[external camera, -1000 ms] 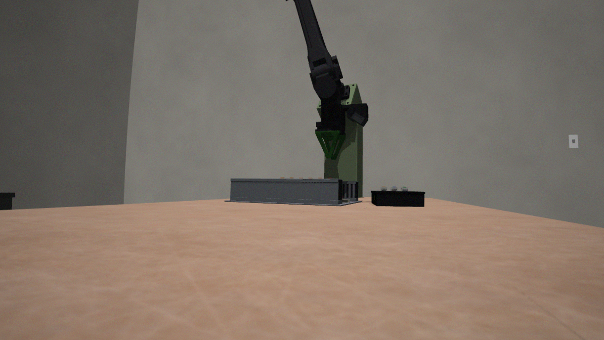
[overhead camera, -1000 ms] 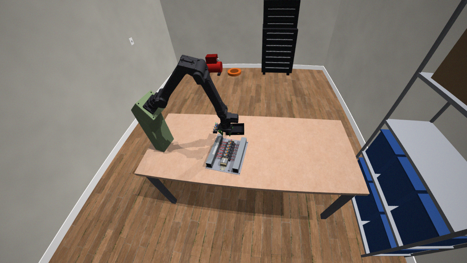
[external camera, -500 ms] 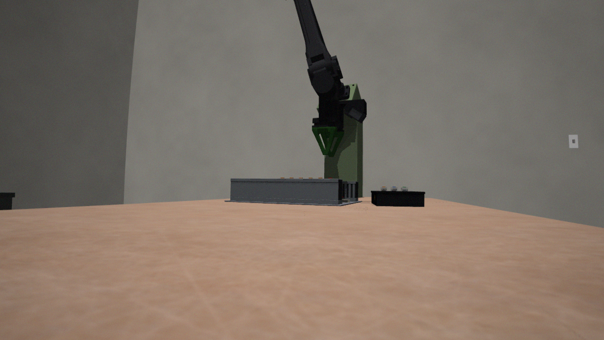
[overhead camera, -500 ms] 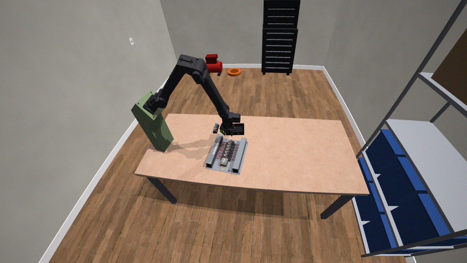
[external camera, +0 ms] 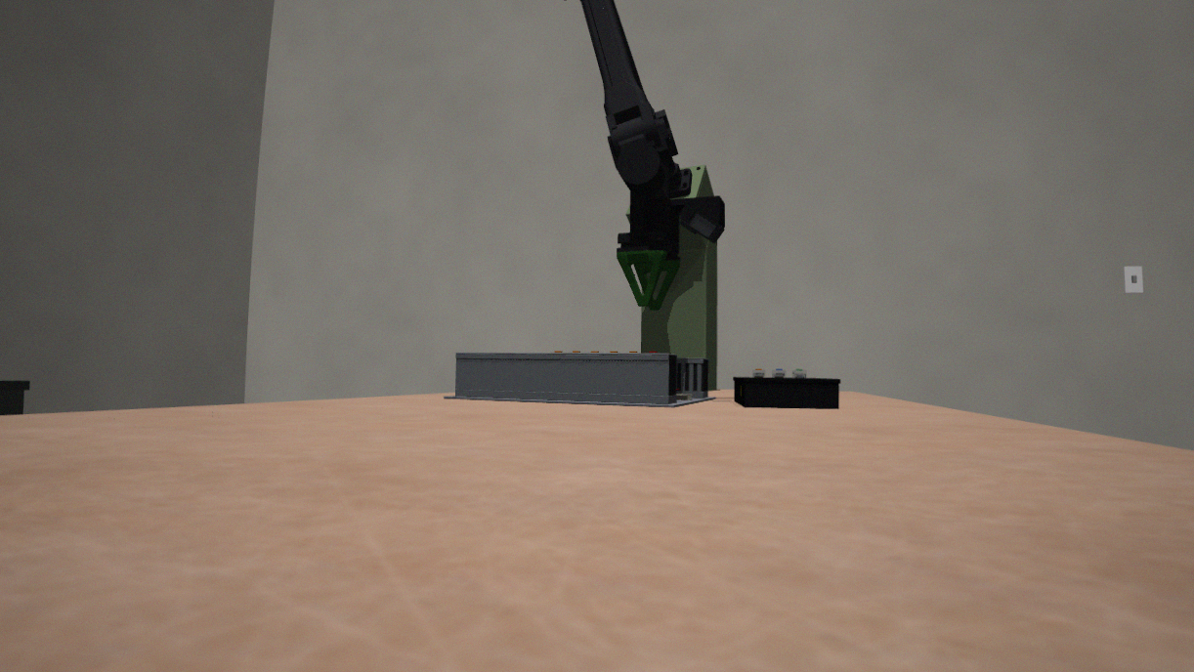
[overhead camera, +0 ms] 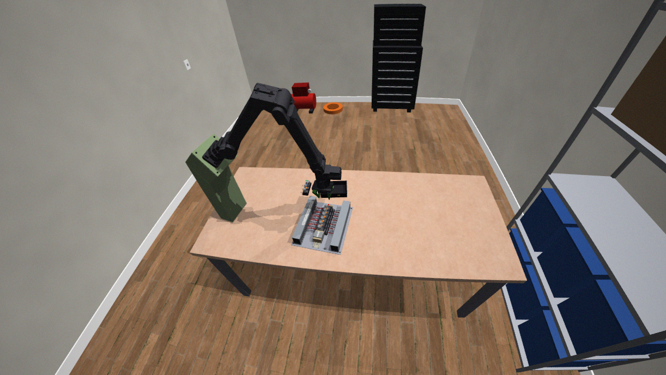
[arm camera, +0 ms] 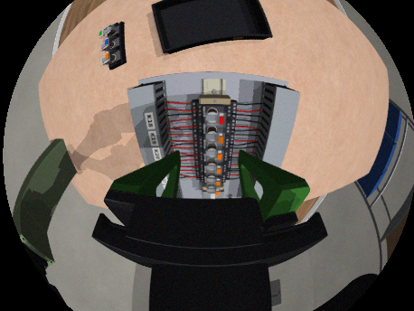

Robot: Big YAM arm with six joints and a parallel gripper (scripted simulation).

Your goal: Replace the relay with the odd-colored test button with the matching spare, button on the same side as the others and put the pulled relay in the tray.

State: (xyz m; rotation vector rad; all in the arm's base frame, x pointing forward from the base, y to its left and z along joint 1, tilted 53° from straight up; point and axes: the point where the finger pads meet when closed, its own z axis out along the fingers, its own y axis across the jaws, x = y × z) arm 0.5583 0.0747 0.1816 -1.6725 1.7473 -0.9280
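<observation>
A grey panel holds a row of relays. Most have orange buttons. The relay at the end nearest the tray has a red button. A black holder carries three spares with green, blue and orange buttons; their tops also show in the exterior view. The black tray looks empty. My gripper is open and empty. It hangs well above the tray end of the relay row.
The panel, holder and tray stand close together on the table. The green arm pedestal stands at the table's left end. A shelf rack stands to the right of the table.
</observation>
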